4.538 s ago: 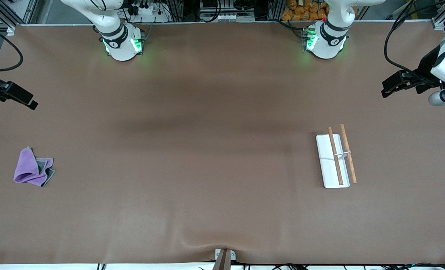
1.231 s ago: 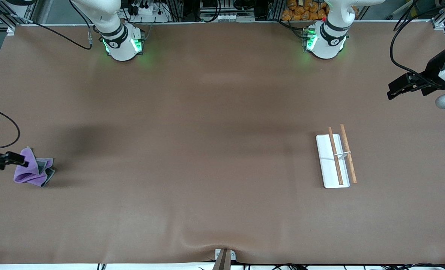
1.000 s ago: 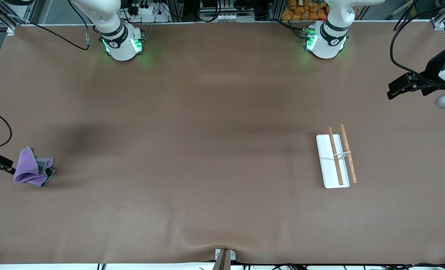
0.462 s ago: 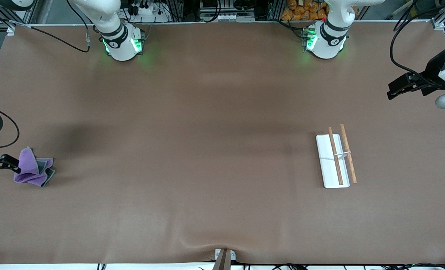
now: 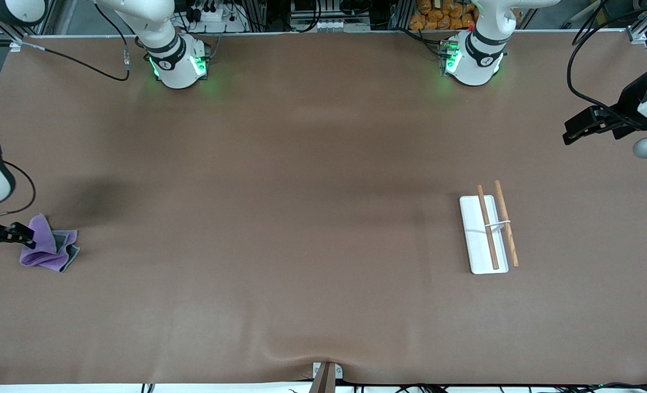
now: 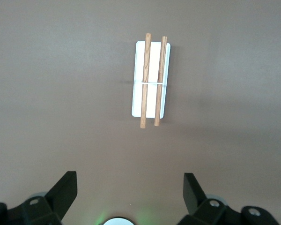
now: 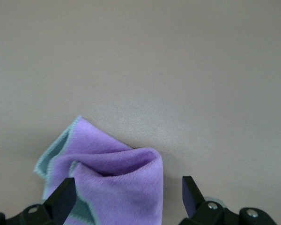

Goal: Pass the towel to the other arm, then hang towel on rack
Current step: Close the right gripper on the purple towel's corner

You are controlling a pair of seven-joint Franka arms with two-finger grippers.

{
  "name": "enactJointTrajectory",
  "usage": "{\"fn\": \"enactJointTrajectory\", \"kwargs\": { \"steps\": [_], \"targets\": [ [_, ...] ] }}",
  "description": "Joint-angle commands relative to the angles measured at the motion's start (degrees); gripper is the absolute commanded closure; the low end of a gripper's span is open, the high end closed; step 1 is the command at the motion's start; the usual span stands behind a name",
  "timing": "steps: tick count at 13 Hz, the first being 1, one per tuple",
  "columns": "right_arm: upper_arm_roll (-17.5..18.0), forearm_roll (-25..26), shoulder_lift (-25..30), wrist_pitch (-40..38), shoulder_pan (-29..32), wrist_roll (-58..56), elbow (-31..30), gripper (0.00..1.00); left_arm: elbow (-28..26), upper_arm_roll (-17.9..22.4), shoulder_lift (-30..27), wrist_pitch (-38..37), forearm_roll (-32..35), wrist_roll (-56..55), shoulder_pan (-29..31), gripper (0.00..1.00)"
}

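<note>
The towel [image 5: 51,251] is a crumpled purple cloth with grey showing at its folds, lying at the right arm's end of the table. My right gripper [image 5: 24,236] is over the towel's outer edge. It stands open, and in the right wrist view the towel [image 7: 117,183] fills the space between the spread fingers of this gripper [image 7: 127,196]. The rack [image 5: 490,229], a white plate with two wooden rods, sits toward the left arm's end. My left gripper [image 5: 574,130] waits open high over the table's edge, and its wrist view looks down past it [image 6: 129,191] at the rack [image 6: 150,79].
A small metal bracket [image 5: 326,372] sticks up at the table's front edge in the middle. Cables and boxes line the back edge by the arm bases [image 5: 177,65]. Brown mat covers the table between towel and rack.
My right gripper has edged in over the towel's outer edge, still open. The towel, the rack and the left arm have not moved.
</note>
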State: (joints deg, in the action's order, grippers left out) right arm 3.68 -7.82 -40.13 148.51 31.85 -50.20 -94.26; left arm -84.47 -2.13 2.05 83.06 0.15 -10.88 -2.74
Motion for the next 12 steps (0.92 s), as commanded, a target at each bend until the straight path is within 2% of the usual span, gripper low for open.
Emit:
{"fn": "enactJointTrajectory", "kwargs": {
  "steps": [1, 2, 3, 4, 5, 6, 10, 12],
  "targets": [
    [0.98, -2.62, -3.36, 3.62, 0.76, -0.16, 0.84, 0.04, 0.27, -0.15, -0.29, -0.53, 0.20, 1.21, 0.28, 0.00],
    [0.98, -3.68, -3.81, 3.62, 0.68, -0.07, 0.84, 0.05, 0.27, -0.15, -0.29, -0.53, 0.20, 1.21, 0.28, 0.00],
    [0.98, -3.78, -3.90, 3.10, 0.85, -0.16, 0.84, 0.32, 0.27, -0.15, -0.29, -0.61, 0.20, 1.21, 0.28, 0.00],
    [0.98, -3.87, -3.90, 2.92, 0.76, 0.02, 0.84, 0.52, 0.27, -0.15, -0.29, -0.62, 0.20, 1.48, 0.28, 0.00],
    [0.89, -3.87, -3.90, 2.92, 0.68, 0.02, 0.84, 0.80, 0.27, -0.15, -0.29, -0.62, 0.20, 1.48, 0.28, 0.00],
    [0.98, -3.78, -3.73, 2.75, 0.59, -0.16, 0.84, 1.00, 0.27, -0.15, -0.29, -0.62, 0.20, 1.48, 0.28, 0.00],
    [0.98, -3.87, -3.37, 1.44, -0.03, 0.28, 1.27, 1.00, 0.19, -0.15, -0.29, -0.62, 0.20, 1.57, 0.28, 0.00],
    [0.98, -3.60, -3.20, -4.17, -0.12, 0.28, 4.95, 1.00, 0.19, -0.15, -0.29, -0.62, 0.20, 1.57, 0.28, 0.00]
  ]
}}
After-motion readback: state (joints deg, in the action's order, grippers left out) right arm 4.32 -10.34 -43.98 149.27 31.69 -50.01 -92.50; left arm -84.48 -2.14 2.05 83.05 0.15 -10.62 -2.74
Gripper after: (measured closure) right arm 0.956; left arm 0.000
